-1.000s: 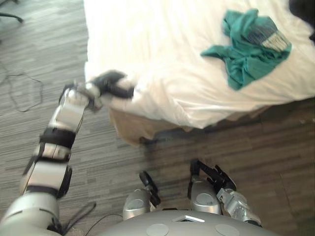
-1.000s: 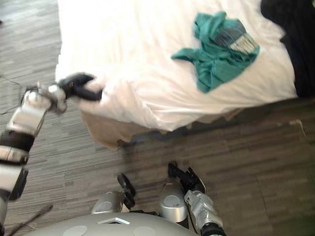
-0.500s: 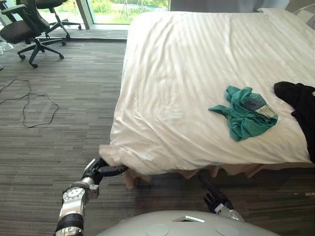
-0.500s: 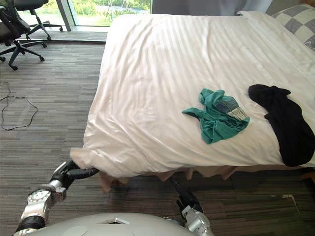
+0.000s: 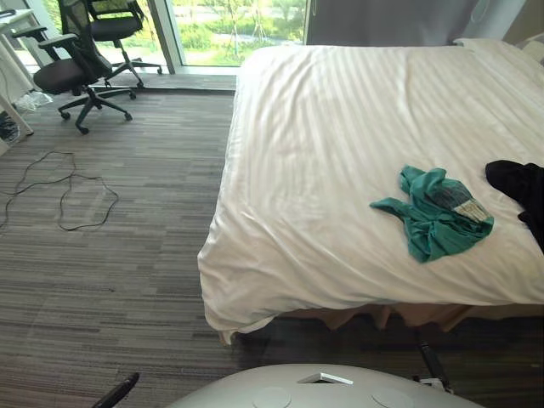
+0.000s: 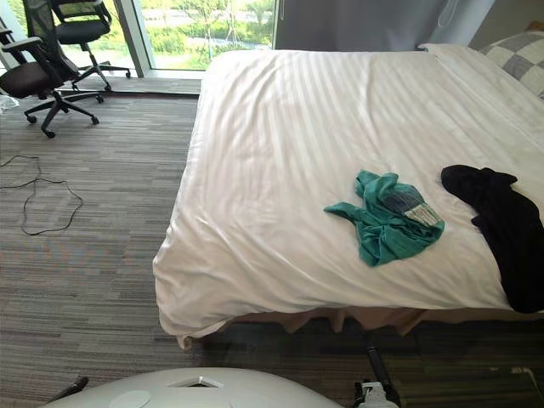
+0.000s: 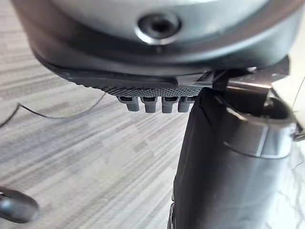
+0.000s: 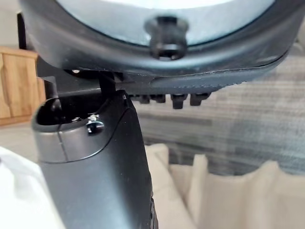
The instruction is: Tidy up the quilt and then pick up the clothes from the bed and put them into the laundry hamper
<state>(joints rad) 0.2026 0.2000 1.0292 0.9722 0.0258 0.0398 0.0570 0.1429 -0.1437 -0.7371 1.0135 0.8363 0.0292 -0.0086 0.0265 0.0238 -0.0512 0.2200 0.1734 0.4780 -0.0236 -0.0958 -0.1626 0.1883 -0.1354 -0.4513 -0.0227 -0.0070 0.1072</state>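
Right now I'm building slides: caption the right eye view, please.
Smooth white quilt with a teal garment and a black garment lying on top.

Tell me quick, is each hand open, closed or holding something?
Left hand: open, fingers straight, holding nothing.
Right hand: open, holding nothing.

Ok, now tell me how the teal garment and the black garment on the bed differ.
The teal garment is bunched in a crumpled heap, one sleeve poking out; the black garment is stretched out long. The teal garment has a lighter printed patch; the black garment looks plain. The black garment lies nearer the pillow than the teal garment. Both lie on the white quilt, apart from each other.
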